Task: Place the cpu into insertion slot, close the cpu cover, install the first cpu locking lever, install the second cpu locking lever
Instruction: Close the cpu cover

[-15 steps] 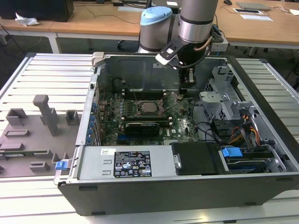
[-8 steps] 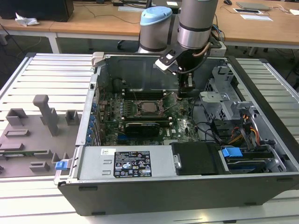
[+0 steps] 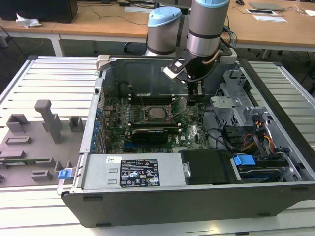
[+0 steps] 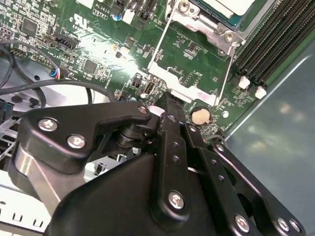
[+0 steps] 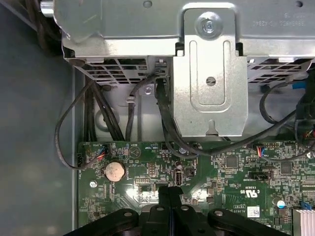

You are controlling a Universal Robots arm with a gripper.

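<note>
Jaws of the gripper (image 3: 196, 97) pressed together, nothing held. Hangs low inside the computer case (image 3: 147, 209), just beside the insertion slot (image 3: 142, 114), on that slot's side toward the exterior view's right. In both wrist views, ends in black fingertips (image 5: 164, 195) close over the green motherboard (image 5: 231, 172), near a round coin cell (image 5: 114, 171).

In the insertion slot: the cpu (image 3: 157, 113), lying flat, silvery top up. Around the chip in the second wrist view, the slot's metal frame. From the slot's frame toward the gripper, the open cpu cover, a thin metal frame (image 4: 158, 42). Just beside the slot, long black memory slots (image 4: 266, 44).

Inside the case with the slot: a dark card (image 3: 152, 133) on the slot's near side, then a silver power supply box (image 3: 98, 174) bearing a white sticker and a black label full of print. Past the gripper from the slot, a metal drive cage (image 5: 209, 73) with black cables (image 5: 165, 123) trailing out. White lettering all over the board.

Outside the case, well apart from the slot toward the exterior view's left, grey fixtures (image 3: 49, 118) on a slatted table (image 3: 49, 78).
</note>
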